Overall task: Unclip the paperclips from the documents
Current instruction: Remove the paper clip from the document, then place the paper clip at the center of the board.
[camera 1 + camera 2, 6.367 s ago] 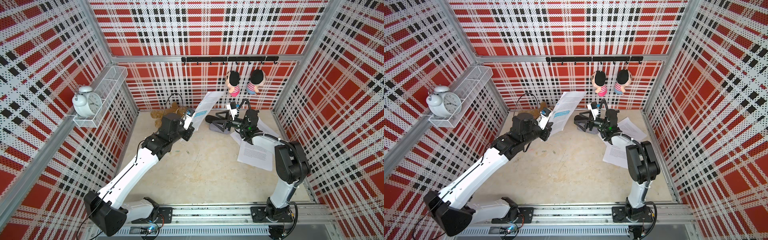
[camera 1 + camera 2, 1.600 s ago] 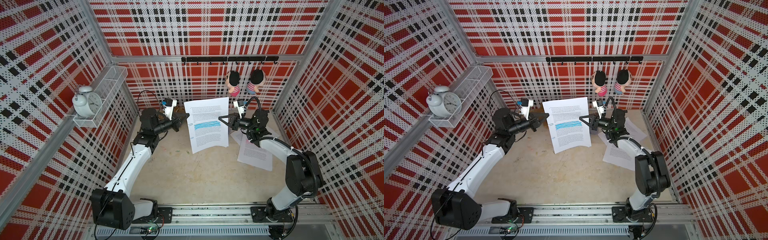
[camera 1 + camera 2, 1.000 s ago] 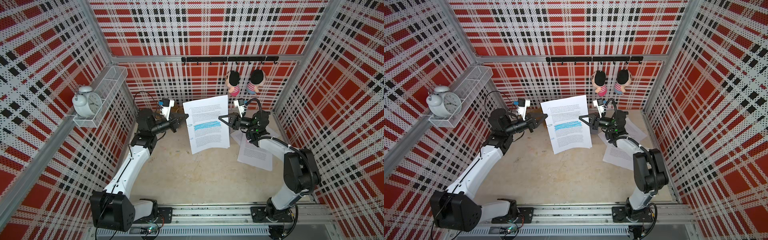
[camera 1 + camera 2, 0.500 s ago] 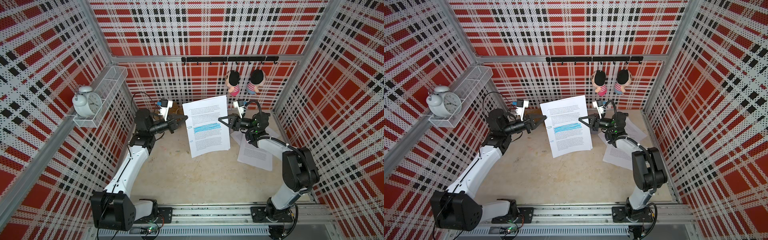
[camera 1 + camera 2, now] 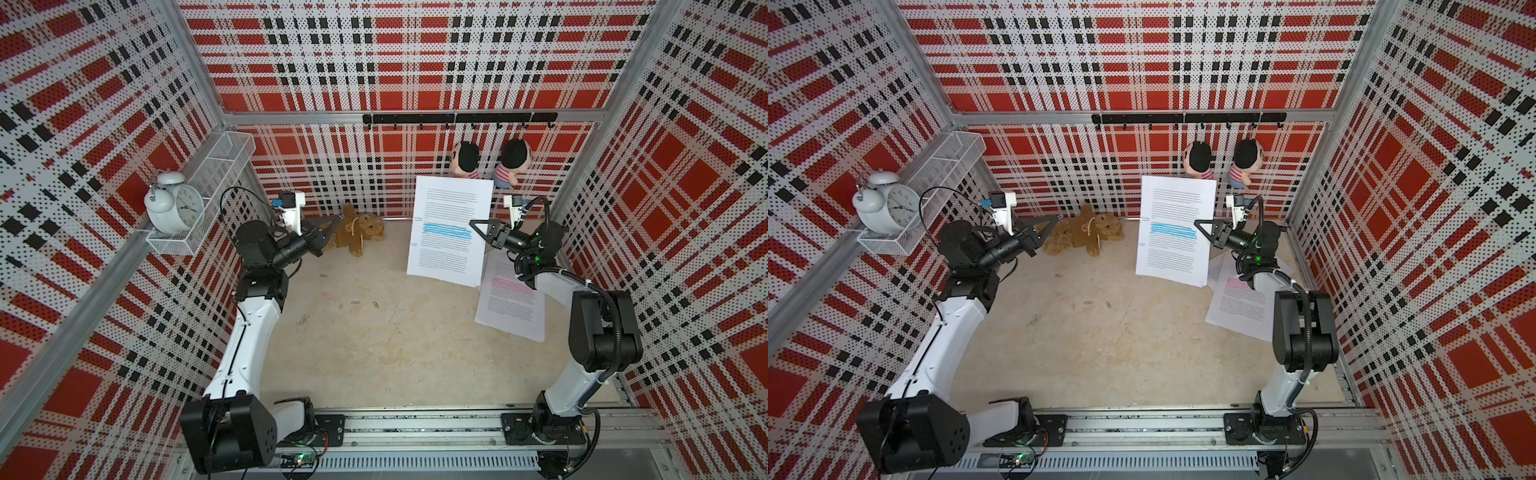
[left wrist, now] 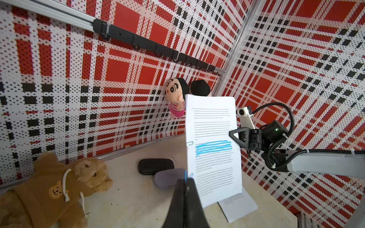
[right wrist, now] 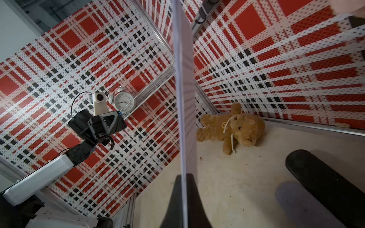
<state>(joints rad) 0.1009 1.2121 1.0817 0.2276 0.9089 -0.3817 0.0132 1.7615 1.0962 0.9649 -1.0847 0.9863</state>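
- The blue-marked document (image 5: 449,249) is held upright, right of centre in both top views. It is pinched at its right edge by the closed right gripper (image 5: 473,224).
- A silver paperclip (image 5: 417,219) and a lower paperclip (image 5: 413,244) are seen on its left edge.
- A blue paperclip (image 6: 185,175) is pinched in the closed left gripper (image 5: 337,220), left of centre, well apart from the sheets and by the teddy bear (image 5: 357,235).
- It is best released over bare table (image 5: 374,353), near the loose paperclips (image 5: 355,302).
- The silver paperclip should then be slid off sideways while the sheets are held steady.
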